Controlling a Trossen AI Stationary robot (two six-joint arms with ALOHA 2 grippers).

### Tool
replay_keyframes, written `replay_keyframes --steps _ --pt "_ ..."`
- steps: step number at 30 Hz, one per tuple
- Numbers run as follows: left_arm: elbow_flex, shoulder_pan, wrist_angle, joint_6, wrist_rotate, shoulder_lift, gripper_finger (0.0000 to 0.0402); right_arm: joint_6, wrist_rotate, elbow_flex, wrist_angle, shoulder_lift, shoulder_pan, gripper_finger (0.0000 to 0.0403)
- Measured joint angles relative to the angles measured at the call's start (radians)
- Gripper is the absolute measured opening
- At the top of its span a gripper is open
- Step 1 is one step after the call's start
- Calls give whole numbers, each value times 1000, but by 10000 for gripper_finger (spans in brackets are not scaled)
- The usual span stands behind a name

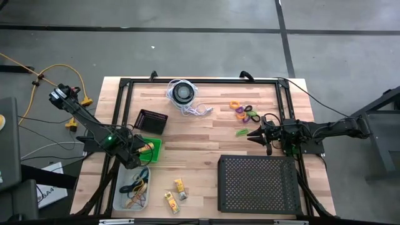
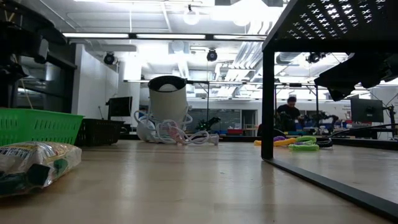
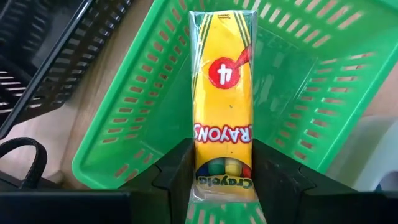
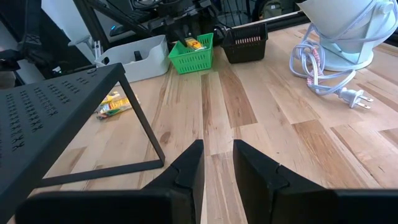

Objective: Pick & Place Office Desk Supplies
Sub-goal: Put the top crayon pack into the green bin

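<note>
The left pincer (image 3: 224, 180) grips a crayon packet (image 3: 222, 93) by its end over the green basket (image 3: 298, 87). It looks light, stiff and slippery in its wrap. The right pincer (image 4: 216, 163) waits, slightly parted and empty.

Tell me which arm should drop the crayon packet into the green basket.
Left. Its gripper holds the crayon packet right over the green basket. The right gripper sits empty across the table.

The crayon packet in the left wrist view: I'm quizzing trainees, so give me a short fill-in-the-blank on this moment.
1. The left gripper holds the crayon packet over the ____ basket.
2. The large numeral printed on the packet is ____.
3. The right gripper, over bare table, holds ____.
4. In the high view, the small black basket sits beside the ____ basket.

Missing words: green; 4; nothing; green
</note>
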Motion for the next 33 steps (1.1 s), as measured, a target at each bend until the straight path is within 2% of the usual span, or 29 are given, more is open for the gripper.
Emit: replay_keyframes --steps 8,17,28,33 --pt "0 0 0 0 0 0 168 0 0 0 0 0 0 73" --pt "0 0 0 -4 0 -3 171 0 0 0 0 0 0 73" --pt "23 28 -3 83 -15 -162 171 0 0 0 0 0 0 73" --pt "24 69 24 161 -15 -183 171 0 0 0 0 0 0 73"
